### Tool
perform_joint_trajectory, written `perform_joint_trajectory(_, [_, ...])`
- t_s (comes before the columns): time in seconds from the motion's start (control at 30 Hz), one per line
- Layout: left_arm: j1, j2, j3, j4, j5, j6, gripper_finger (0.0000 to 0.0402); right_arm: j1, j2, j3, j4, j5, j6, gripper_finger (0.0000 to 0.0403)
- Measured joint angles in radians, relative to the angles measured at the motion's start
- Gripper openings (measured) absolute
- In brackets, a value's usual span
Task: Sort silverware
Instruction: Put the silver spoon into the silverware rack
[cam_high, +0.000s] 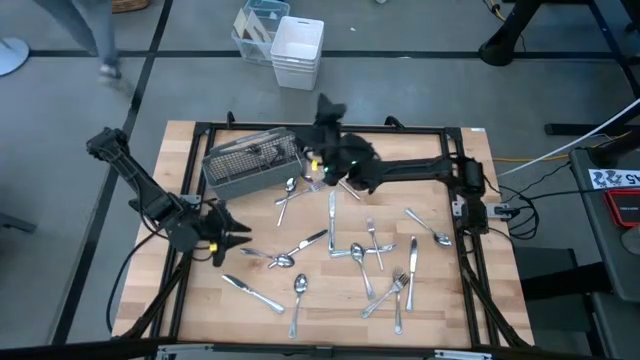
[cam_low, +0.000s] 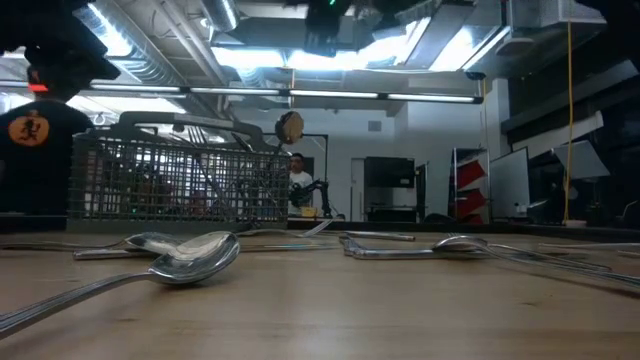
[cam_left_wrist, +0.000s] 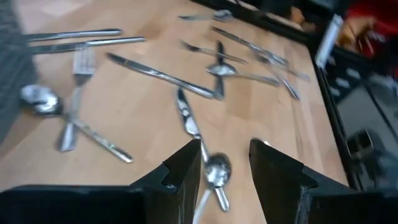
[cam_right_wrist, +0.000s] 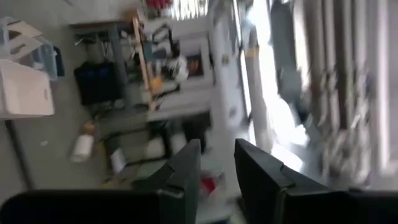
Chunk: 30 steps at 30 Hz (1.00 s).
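silverware (cam_high: 350, 255) scattered across table (cam_high: 450, 310), some in wire caddy (cam_high: 250, 162); left gripper (cam_left_wrist: 224, 168) raised at left edge, fingers apart, empty, above a spoon (cam_left_wrist: 216, 174); right gripper (cam_right_wrist: 216, 163) raised beside caddy, fingers parted, nothing held

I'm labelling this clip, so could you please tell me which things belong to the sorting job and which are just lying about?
Job: silverware scattered on the table; wire-mesh caddy.
Lying about: white bin; clear bin, both on the floor.
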Motion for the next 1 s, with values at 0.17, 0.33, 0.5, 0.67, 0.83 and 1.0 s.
perform_joint_trajectory(0.17, [0.005, 0.132, 0.0, 0.094, 0.077, 0.08, 0.0129, 0.017, -0.078, -0.033, 0.001, 0.017, 0.053, 0.0101])
perform_joint_trajectory(0.33, [0.045, 0.266, 0.0, 0.148, 0.168, 0.091, 0.0129, 0.034, -0.139, -0.061, 0.003, 0.025, 0.071, 0.0101])
perform_joint_trajectory(0.5, [0.105, 0.378, 0.0, 0.181, 0.254, 0.092, 0.0129, 0.045, -0.204, -0.152, 0.002, 0.023, 0.15, 0.0101])
perform_joint_trajectory(0.67, [0.164, 0.46, 0.0, 0.187, 0.338, 0.096, 0.0129, 0.015, -0.33, -0.344, 0.0, 0.016, 0.287, 0.0101])
perform_joint_trajectory(0.83, [0.214, 0.534, 0.0, 0.27, 0.392, 0.162, 0.0129, -0.036, -0.485, -0.549, -0.001, 0.016, 0.509, 0.0101])
perform_joint_trajectory(1.0, [0.264, 0.595, 0.0, 0.34, 0.441, 0.229, 0.0129, -0.048, -0.618, -0.717, -0.019, 0.015, 0.763, 0.0101])
